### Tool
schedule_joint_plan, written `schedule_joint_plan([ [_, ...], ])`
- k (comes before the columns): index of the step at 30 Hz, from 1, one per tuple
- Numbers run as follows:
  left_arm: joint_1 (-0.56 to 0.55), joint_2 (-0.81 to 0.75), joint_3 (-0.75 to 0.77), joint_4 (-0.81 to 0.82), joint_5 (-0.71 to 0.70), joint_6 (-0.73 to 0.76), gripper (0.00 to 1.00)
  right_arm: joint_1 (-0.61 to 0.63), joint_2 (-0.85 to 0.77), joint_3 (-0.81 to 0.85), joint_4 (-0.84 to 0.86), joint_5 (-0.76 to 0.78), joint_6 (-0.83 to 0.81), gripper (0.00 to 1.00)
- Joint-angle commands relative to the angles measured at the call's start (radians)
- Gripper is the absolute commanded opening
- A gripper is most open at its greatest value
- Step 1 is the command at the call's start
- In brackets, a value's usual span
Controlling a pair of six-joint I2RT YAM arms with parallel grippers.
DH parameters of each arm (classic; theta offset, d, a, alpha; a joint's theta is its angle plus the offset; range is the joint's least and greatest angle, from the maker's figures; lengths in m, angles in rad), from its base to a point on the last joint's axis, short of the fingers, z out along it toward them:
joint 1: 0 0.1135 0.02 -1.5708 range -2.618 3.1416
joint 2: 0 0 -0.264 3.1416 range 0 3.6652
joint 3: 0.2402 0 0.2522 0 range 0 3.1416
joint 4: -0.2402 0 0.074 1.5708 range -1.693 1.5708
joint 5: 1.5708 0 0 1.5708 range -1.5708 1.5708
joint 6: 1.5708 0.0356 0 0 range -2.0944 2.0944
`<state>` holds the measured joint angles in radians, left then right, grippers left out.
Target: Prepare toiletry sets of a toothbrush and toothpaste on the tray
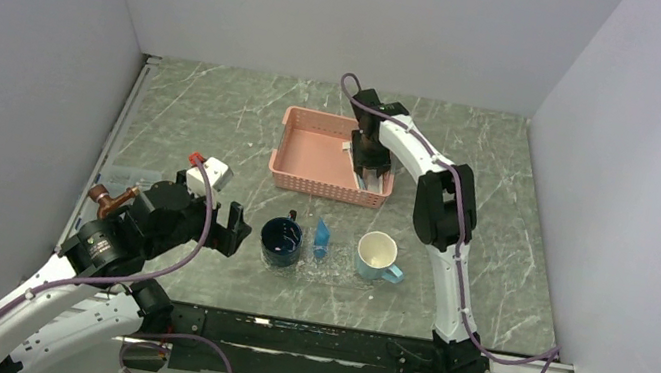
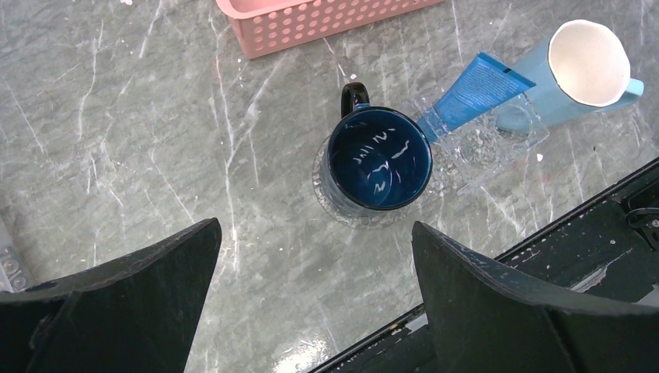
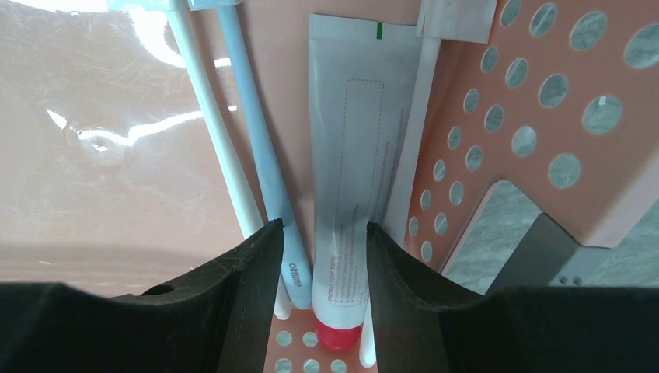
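The clear tray (image 1: 324, 272) lies at the near middle, also in the left wrist view (image 2: 486, 155). A blue toothpaste tube (image 1: 322, 237) (image 2: 474, 92) stands tilted on it, between a dark blue mug (image 1: 281, 240) (image 2: 378, 159) and a light blue mug (image 1: 378, 254) (image 2: 588, 62). My right gripper (image 1: 370, 175) (image 3: 323, 227) reaches into the pink basket (image 1: 311, 155). Its jaws stand narrowly apart around a pale toothbrush handle (image 3: 268, 167) and a pale grey tube with a red cap (image 3: 346, 179). Another toothbrush (image 3: 221, 148) lies to the left. My left gripper (image 1: 233, 231) (image 2: 315, 227) is open and empty, left of the dark mug.
The basket's perforated right wall (image 3: 528, 116) is close to my right finger, and a white wrapped stick (image 3: 412, 163) lies along it. The basket's near corner shows in the left wrist view (image 2: 311, 23). The black rail at the table's near edge (image 2: 591, 233) runs just in front of the tray.
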<state>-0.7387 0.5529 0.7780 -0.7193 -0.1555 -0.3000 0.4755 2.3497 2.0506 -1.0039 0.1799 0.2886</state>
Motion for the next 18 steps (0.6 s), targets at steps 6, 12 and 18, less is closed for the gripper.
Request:
schedule_joint_plan([
  [6,0.005,-0.011,0.013,0.023,-0.007,0.014,0.99,0.002,0.029,-0.001,-0.005,-0.094,0.001,0.41],
  [12,0.005,-0.011,0.013,0.023,-0.007,0.014,0.99,0.006,-0.008,-0.016,0.030,-0.162,-0.004,0.30],
  [18,0.005,-0.012,0.013,0.024,-0.005,0.015,1.00,0.010,-0.031,-0.008,0.021,-0.142,-0.004,0.31],
])
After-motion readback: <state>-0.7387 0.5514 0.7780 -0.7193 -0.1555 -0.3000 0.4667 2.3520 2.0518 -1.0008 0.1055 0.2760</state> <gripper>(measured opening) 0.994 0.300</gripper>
